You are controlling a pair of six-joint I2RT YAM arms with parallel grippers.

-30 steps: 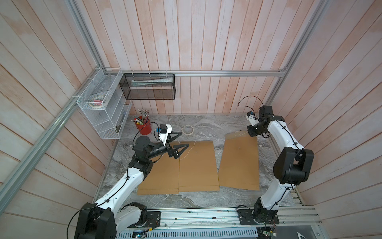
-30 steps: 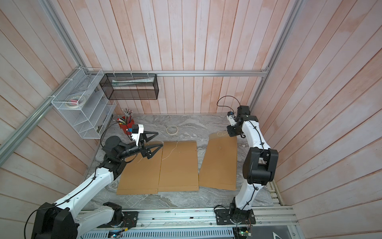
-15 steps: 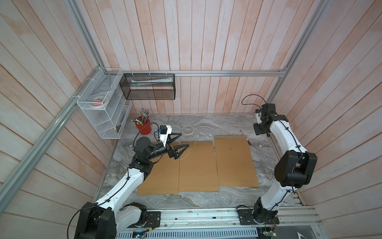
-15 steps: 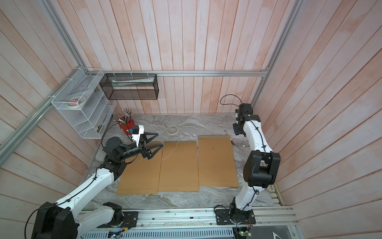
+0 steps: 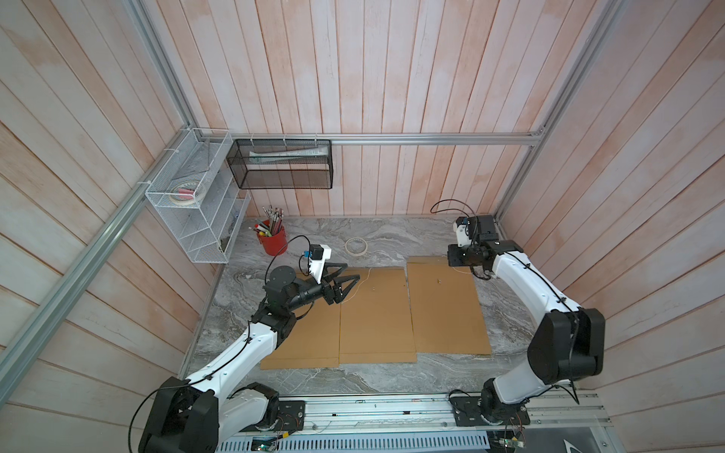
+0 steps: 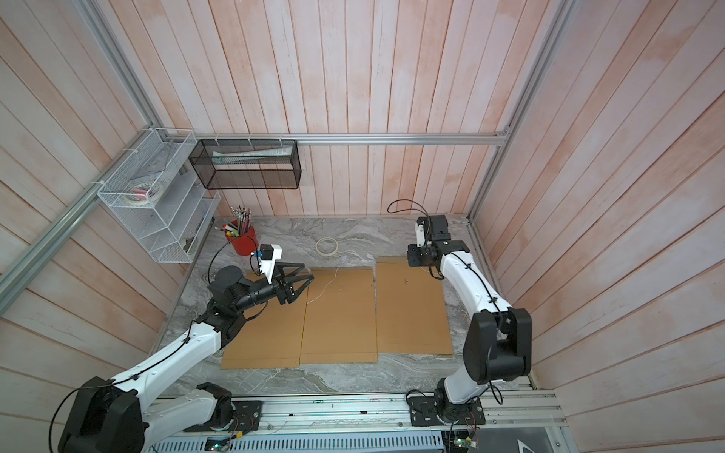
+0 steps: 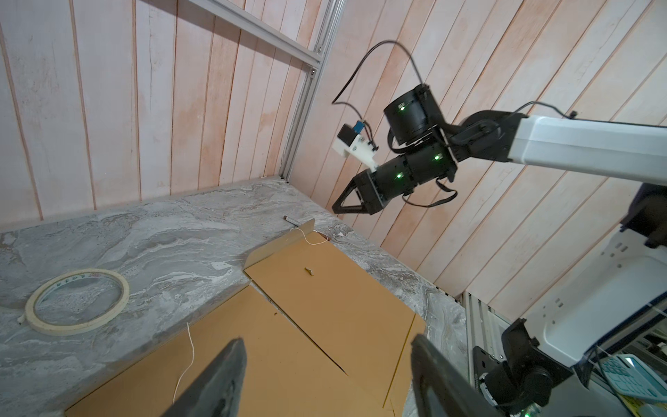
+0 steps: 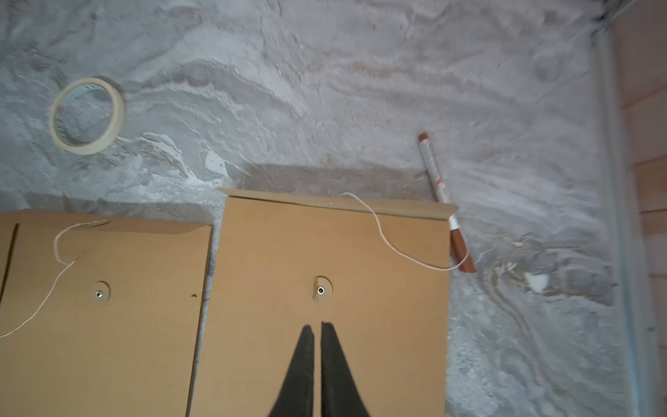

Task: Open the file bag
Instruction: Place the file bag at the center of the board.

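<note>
The file bag (image 5: 447, 310) is lying flat on the bench (image 5: 333, 235), at the right end of a row of brown bags in the lower middle of both top views. Its flap (image 8: 335, 203) is standing slightly up along the far edge, and the string (image 8: 388, 245) is trailing loose, not wound on the button (image 8: 320, 290). The right gripper (image 8: 314, 328) is hovering over this bag, closed and empty. The left gripper (image 5: 353, 271) is hovering open near the middle bag (image 5: 376, 313), holding nothing. I am judging the bag to be light, thin and likely to slide on the smooth bench. The raised flap edge is looking like the best place to pinch.
</note>
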